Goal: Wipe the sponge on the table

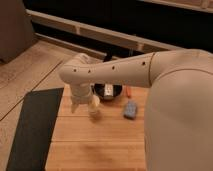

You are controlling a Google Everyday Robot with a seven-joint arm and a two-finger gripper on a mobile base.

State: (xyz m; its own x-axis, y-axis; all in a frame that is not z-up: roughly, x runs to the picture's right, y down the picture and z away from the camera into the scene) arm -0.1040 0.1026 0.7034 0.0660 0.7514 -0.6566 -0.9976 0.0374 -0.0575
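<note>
Sponge (131, 109) lies on table (100, 146), unheld; gripper (81, 103) at its 9 o'clock by cup (94, 110), grip can't tell. Fits pre-grab or post-wipe.

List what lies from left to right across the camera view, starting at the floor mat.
The dark grey mat → gripper, well above the left part of the table → cream cup → dark bowl → sponge → robot's white body.
</note>
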